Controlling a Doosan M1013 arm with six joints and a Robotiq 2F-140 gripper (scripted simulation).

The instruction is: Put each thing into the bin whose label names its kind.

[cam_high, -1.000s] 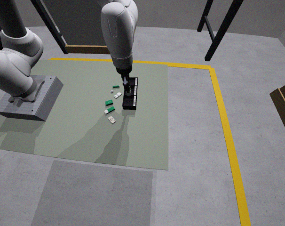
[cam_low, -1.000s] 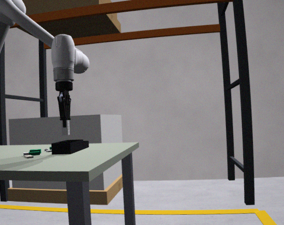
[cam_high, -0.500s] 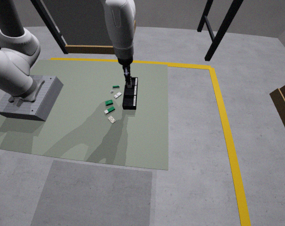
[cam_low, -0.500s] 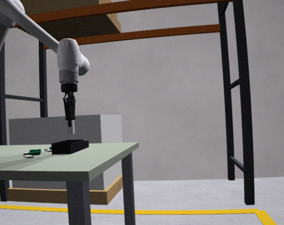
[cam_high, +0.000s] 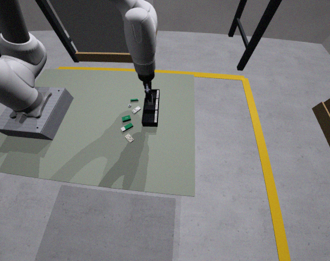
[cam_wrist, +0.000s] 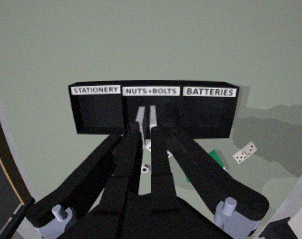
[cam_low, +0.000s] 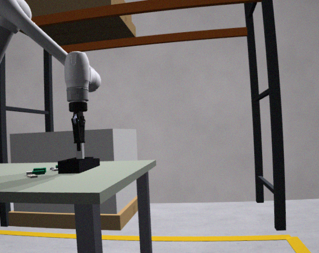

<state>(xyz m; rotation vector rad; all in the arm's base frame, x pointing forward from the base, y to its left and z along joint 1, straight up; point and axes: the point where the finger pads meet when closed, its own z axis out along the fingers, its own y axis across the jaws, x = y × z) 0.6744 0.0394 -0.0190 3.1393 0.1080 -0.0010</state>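
Observation:
Three black bins stand side by side: stationery [cam_wrist: 96,90], nuts and bolts [cam_wrist: 151,91] and batteries [cam_wrist: 210,92] [cam_high: 150,123]. My gripper [cam_high: 150,103] [cam_low: 80,157] [cam_wrist: 148,115] points down over the nuts and bolts bin, its fingers nearly together. I can make out nothing between the tips. On the table lie a thin green piece [cam_high: 134,99], a small grey ring-like piece [cam_high: 129,105] [cam_wrist: 145,168], a white domino [cam_high: 136,109], a green block [cam_high: 126,118], a green and white block [cam_high: 127,127] and a cream domino [cam_high: 129,137] [cam_low: 31,175] [cam_wrist: 245,152]. The bin floors are too dark to read.
The loose things lie on the green table top [cam_high: 170,157] [cam_low: 121,175], between the bins and the arm's grey base block [cam_high: 58,112]. Rack posts [cam_high: 258,30] [cam_low: 275,108] and a large grey box [cam_low: 124,152] stand beyond the table.

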